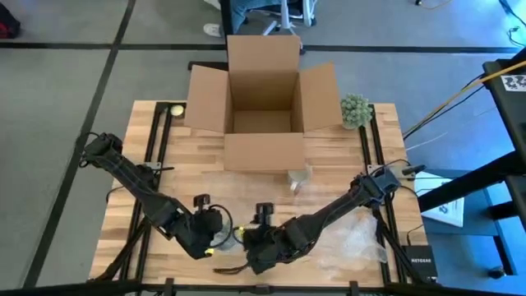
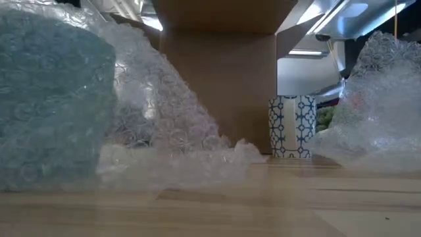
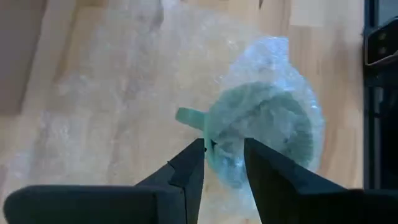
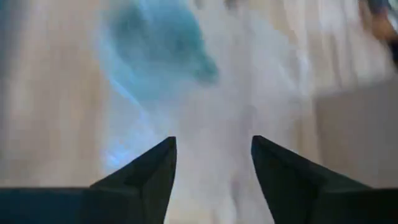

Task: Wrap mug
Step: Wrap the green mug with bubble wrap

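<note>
A teal mug [image 3: 261,124] sits near the table's front edge, bundled in bubble wrap [image 2: 164,112], with its handle [image 3: 186,116] poking out. In the low view the wrapped mug [image 2: 52,99] stands on the wood, and the loose wrap trails off beside it onto the table. My left gripper [image 3: 224,152] is partly open over the bundle's near edge, beside the handle. My right gripper [image 4: 214,155] is open just short of the wrap, with nothing between its fingers. Both grippers meet at the mug [image 1: 226,238] in the high view. My left gripper hovers over the wrapped edge of the mug [image 3: 225,163] with a gap between its two fingers, close to where the handle joins. It comes at the mug slanting down from above. The mug rests on the table.
An open cardboard box [image 1: 263,103] stands at the far centre. A blue-and-white patterned mug [image 2: 293,125] stands in front of it. Another sheet of bubble wrap [image 1: 353,238] lies at the near right. A green ball plant [image 1: 355,109] and a small pale ball [image 1: 175,109] sit beside the box.
</note>
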`<control>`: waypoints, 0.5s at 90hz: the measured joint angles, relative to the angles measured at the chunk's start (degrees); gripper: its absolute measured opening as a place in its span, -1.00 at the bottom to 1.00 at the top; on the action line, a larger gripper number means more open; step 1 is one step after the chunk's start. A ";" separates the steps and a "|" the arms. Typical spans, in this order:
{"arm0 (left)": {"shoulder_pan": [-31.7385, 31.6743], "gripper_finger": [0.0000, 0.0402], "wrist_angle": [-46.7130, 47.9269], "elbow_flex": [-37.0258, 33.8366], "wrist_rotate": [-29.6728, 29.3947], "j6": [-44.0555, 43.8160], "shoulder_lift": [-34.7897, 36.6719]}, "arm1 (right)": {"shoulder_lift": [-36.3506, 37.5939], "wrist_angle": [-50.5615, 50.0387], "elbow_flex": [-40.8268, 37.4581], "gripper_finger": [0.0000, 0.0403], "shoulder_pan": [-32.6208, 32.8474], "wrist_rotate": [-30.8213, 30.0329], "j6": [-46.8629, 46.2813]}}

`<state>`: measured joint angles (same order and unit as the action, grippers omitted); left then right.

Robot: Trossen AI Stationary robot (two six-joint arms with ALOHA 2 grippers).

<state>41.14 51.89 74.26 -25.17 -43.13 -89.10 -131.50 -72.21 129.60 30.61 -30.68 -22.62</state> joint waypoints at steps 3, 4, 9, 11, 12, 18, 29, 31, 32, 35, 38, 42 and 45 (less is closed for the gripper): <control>0.44 -0.51 -0.06 0.04 -0.74 -0.31 0.00 | 0.00 -0.44 -1.93 -0.01 -0.52 -0.97 -1.28; 0.59 -0.51 -0.07 0.04 -0.98 -0.46 0.00 | 0.00 -0.54 -2.56 -0.01 -0.69 -1.24 -1.54; 1.16 -0.51 -0.23 0.04 -2.16 -1.32 0.00 | 0.00 -0.75 -5.90 -0.01 -1.74 -3.08 -3.00; 1.39 -0.51 -0.31 0.04 -2.42 -1.58 0.00 | 0.00 0.01 -7.22 -0.01 -2.17 -3.64 -3.36; 1.45 -0.51 -0.34 0.06 -2.52 -1.68 0.00 | 0.00 0.57 -7.91 -0.01 -2.42 -3.89 -3.54; 1.99 -0.51 -0.33 0.06 -2.70 -2.52 0.00 | 0.04 4.42 -11.87 -0.02 -4.15 -4.31 -3.91; 3.15 -0.51 -0.26 0.06 -2.79 -4.43 0.00 | 0.04 10.45 -17.69 -0.02 -7.80 -3.80 -3.23; 3.33 -0.51 -0.21 0.06 -2.79 -4.48 0.00 | 0.05 12.41 -18.55 -0.02 -8.66 -3.26 -2.48; 3.47 -0.51 -0.21 0.06 -2.79 -4.49 0.00 | 0.06 13.34 -18.95 -0.02 -9.09 -2.84 -2.21; 3.72 -0.51 -0.27 0.06 -2.85 -4.51 0.00 | 0.21 16.16 -20.31 -0.02 -10.50 -1.43 -0.79; 3.97 -0.51 -0.26 0.06 -3.04 -4.59 0.00 | 0.22 18.63 -21.60 -0.02 -11.91 0.43 0.64; 4.19 -0.51 -0.25 0.06 -3.35 -4.78 0.00 | 0.22 21.52 -23.31 -0.02 -13.75 2.90 2.04; 4.37 -0.51 -0.19 0.06 -3.65 -4.97 0.00 | 0.20 23.38 -24.50 -0.02 -15.08 4.47 2.56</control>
<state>45.51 51.70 74.32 -28.83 -48.10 -89.10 -131.31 -48.83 105.10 15.53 -26.21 -20.06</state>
